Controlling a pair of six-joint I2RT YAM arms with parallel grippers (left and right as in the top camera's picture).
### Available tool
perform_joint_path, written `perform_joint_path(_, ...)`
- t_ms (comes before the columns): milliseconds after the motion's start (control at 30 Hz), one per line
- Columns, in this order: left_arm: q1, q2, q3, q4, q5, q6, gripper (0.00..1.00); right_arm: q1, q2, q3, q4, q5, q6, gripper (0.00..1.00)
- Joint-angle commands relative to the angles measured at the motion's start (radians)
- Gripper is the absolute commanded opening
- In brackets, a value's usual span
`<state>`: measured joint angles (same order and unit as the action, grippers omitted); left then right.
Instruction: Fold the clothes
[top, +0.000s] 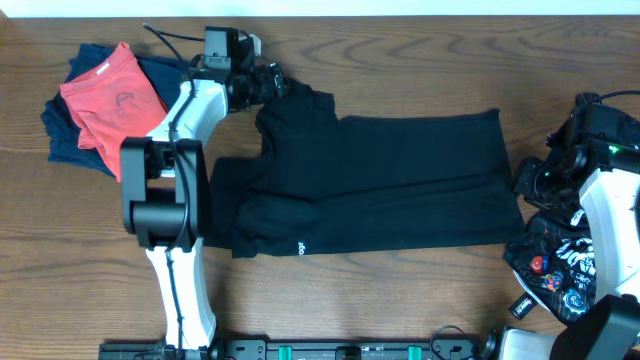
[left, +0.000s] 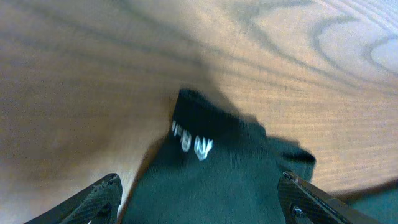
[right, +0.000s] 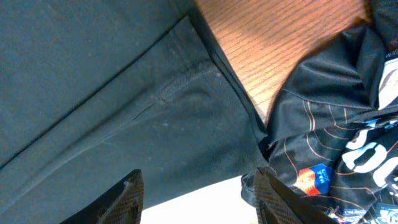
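Observation:
A large black garment (top: 400, 180) lies spread across the middle of the table, with a small white logo (top: 298, 247) near its front edge. My left gripper (top: 275, 82) is open at the garment's far left corner. In the left wrist view its fingers (left: 199, 179) straddle a raised flap of the black fabric (left: 217, 137) with white lettering (left: 193, 143). My right gripper (top: 528, 180) is open and empty over the garment's right edge (right: 93, 81), its fingers (right: 198, 176) partly apart. A dark printed garment (top: 560, 265) lies crumpled at the right, also in the right wrist view (right: 336, 124).
A pile of clothes sits at the far left: a red garment (top: 112, 95) on top of navy ones (top: 70, 130). The table's wood surface (top: 400, 300) shows in front of the black garment. The left arm's base stands at the front left.

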<state>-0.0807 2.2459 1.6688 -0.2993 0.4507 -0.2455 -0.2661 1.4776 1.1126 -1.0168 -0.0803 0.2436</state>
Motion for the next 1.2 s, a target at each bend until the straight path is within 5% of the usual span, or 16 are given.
perform_joint_path(0, -0.018, 0.057, 0.038, 0.047, 0.024, 0.016, 0.82, -0.008, -0.012, 0.011, 0.000, -0.031, -0.013, 0.54)
perform_joint_path(167, -0.040, 0.095, 0.038, 0.100, 0.005, 0.016, 0.75, -0.008, -0.012, 0.010, 0.006, -0.043, -0.013, 0.51)
perform_joint_path(400, -0.056, 0.095, 0.038, 0.104, 0.006, 0.015, 0.07, -0.007, -0.011, 0.010, 0.059, -0.044, -0.013, 0.49)
perform_joint_path(600, -0.039, 0.053, 0.039, 0.093, 0.107, -0.003, 0.06, 0.005, -0.006, 0.010, 0.175, -0.045, -0.026, 0.45)
perform_joint_path(733, -0.035, -0.019, 0.038, 0.022, 0.187, -0.003, 0.06, 0.034, 0.039, 0.013, 0.258, -0.074, -0.084, 0.51)
perform_joint_path(1167, -0.035, -0.197, 0.038, -0.276, 0.220, -0.002, 0.05, 0.066, 0.519, 0.331, 0.412, -0.022, -0.129, 0.61)
